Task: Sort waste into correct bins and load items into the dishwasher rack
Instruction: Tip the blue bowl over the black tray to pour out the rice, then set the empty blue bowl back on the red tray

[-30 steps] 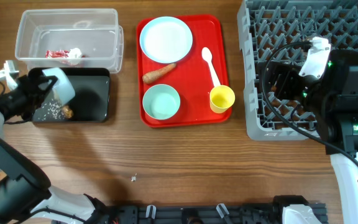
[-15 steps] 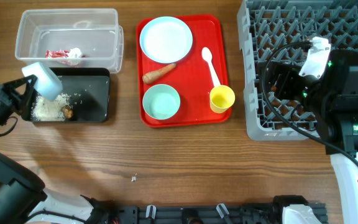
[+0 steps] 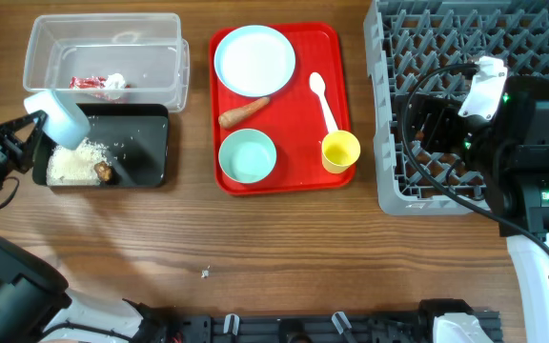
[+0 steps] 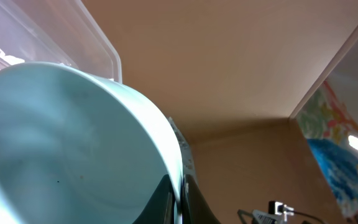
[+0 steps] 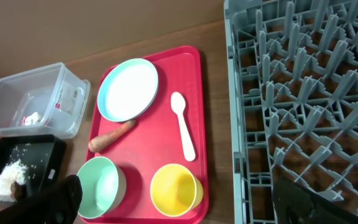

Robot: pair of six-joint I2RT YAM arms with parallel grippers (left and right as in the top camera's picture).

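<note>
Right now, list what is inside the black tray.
A heap of white rice grains and a brown food lump lie at the left end of the black tray, with a few loose grains beside them. The tilted pale bowl covers its far left corner.

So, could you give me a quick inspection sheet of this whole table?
Surface: wooden table.
Job's things: plate, carrot, spoon, teal bowl, yellow cup on red tray; wrapper in clear tub; rice, brown lump in black tray; rack.
Clutter: one small crumb.
Grippers: left gripper holds tilted pale bowl above black tray's corner; right gripper open above rack.
Cables: black cable over rack.
Surroundings: colourful picture.
</note>
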